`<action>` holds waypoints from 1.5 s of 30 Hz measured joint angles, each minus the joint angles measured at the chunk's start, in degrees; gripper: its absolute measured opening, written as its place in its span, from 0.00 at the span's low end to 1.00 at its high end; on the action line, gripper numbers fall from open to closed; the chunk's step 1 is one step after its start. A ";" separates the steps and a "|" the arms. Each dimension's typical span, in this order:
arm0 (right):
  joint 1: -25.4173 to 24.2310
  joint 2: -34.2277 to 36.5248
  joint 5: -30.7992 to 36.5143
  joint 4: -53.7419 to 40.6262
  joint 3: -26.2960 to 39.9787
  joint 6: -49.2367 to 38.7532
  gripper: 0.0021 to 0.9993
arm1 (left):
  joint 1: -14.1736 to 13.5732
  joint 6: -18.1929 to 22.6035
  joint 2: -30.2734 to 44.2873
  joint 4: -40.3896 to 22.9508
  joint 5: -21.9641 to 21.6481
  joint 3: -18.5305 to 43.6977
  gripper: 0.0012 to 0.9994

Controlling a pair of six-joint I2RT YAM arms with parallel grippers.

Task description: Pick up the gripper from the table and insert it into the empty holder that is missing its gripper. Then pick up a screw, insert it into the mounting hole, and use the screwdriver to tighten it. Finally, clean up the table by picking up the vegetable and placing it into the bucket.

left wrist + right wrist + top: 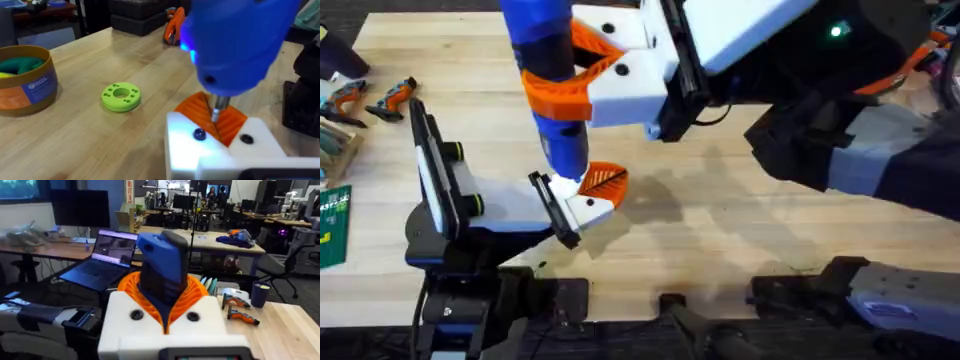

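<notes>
**Screwdriver tip at the finger mount**

The right gripper [595, 80] is clamped on the screwdriver [548, 70], its orange pads wrapped around the blue barrel and holding it upright, tip down. In the left wrist view the short silver tip [217, 107] sits on or just above the top of the left gripper [215, 125], where an orange ribbed gripper tip [210, 112] now rests in the white holder [190, 145]; a dark screw head [199, 134] shows on the holder's face. Whether the bit is actually seated in a screw is hard to tell, since the blue body hides the contact. The left fingers appear closed together with nothing between them.

The screwdriver looks rigid, smooth and fairly top-heavy, so a mid-barrel hold as here seems right; a slippery shell could twist under torque. The orange tip is light, stiff plastic, likely to shift until fastened.

The bucket [30, 82] stands well apart on the table [100, 135], beside a lime-green disc [120, 96]. The vegetable is already cleared away.
</notes>
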 joint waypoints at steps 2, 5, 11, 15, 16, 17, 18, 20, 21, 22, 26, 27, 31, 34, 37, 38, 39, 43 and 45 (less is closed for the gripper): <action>0.00 0.00 0.00 -0.05 0.00 -0.67 0.02 | 0.00 0.00 0.00 0.01 0.00 0.00 0.01; 0.00 0.13 0.00 0.10 0.00 -1.48 0.02 | 0.00 0.00 0.00 0.01 0.00 0.00 0.01; 0.00 1.66 0.00 0.14 0.00 -1.89 0.02 | 0.00 0.00 0.00 0.01 0.00 0.00 0.01; 0.00 1.73 0.00 0.16 0.00 -1.89 0.02 | 0.00 0.00 0.00 0.01 0.00 0.00 0.01; 0.00 1.73 0.00 0.19 0.00 -1.89 0.02 | 0.00 0.00 0.00 0.01 0.00 0.00 0.01; 0.00 1.73 0.00 0.19 0.00 -1.89 0.02 | 0.00 0.00 0.00 0.01 0.01 0.00 0.01; 0.00 1.73 0.00 0.17 0.00 -1.89 0.02 | 0.00 0.00 0.00 0.01 0.00 0.00 0.01; 0.00 1.73 0.00 0.16 0.00 -1.90 0.02 | 0.00 0.00 0.00 0.01 0.00 0.00 0.01; 0.00 1.73 0.00 0.19 0.00 -1.90 0.02 | 0.00 0.00 0.00 0.01 0.00 0.00 0.01; 0.00 1.73 0.00 0.16 0.00 -1.89 0.02 | 0.00 0.00 0.00 0.01 0.00 0.00 0.01; 0.00 1.73 0.00 0.12 0.00 -1.89 0.02 | 0.00 0.00 0.00 0.01 0.00 0.00 0.01; 0.00 1.73 0.00 0.01 0.00 -1.89 0.02 | 0.00 0.00 0.00 0.01 0.00 0.00 0.01; 0.00 1.73 -0.02 -0.32 0.00 -1.91 0.02 | 0.00 0.00 0.00 -0.01 0.00 0.00 0.01; 0.00 1.73 -0.43 -0.38 0.00 -1.91 0.02 | 0.00 0.00 0.00 0.01 0.02 0.00 0.01; 0.00 1.73 -0.63 -0.64 0.00 -1.91 0.02 | 0.00 0.00 0.00 0.01 0.00 0.00 0.01; 0.00 1.73 -0.66 -0.67 0.00 -1.91 0.02 | 0.00 0.00 0.00 0.01 0.02 0.00 0.01; 0.00 1.73 -0.66 -0.71 0.00 -1.91 0.02 | 0.00 0.00 0.00 0.01 0.00 0.00 0.01; 0.00 1.73 -0.66 -1.28 0.00 -1.99 0.02 | 0.00 0.00 0.00 0.00 0.00 0.00 0.01; 0.00 1.73 -0.66 -1.32 0.00 -2.11 0.02 | 0.00 0.00 0.00 0.01 0.00 0.00 0.01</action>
